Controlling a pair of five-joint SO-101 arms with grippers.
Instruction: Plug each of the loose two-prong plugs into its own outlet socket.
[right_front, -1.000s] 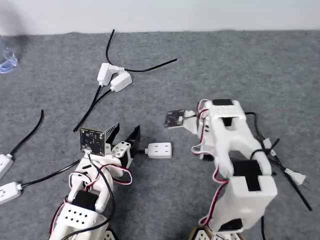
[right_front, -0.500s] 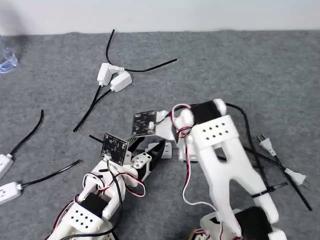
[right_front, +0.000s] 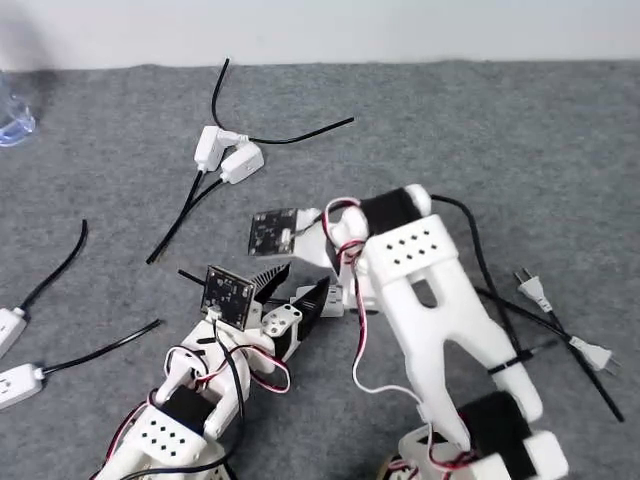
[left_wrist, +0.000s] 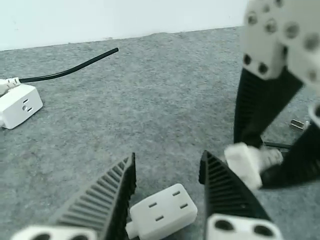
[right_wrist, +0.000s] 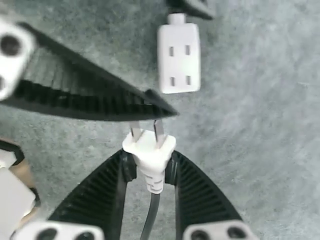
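While clenched in the right gripper (right_wrist: 149, 158), the plug (right_wrist: 149, 150) was aimed lengthwise, prongs first, toward the socket (right_wrist: 178, 52); the left gripper (left_wrist: 167, 159) was spread open.

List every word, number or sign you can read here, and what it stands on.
None can be read. The outlet socket bears only slots, the plug in the right gripper is plain white, and any print on the wrist camera boards is too small to read.

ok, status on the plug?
Right end effector shut on plug, prongs facing socket block. Left end effector open, straddling it. Left finger crosses plug's path.
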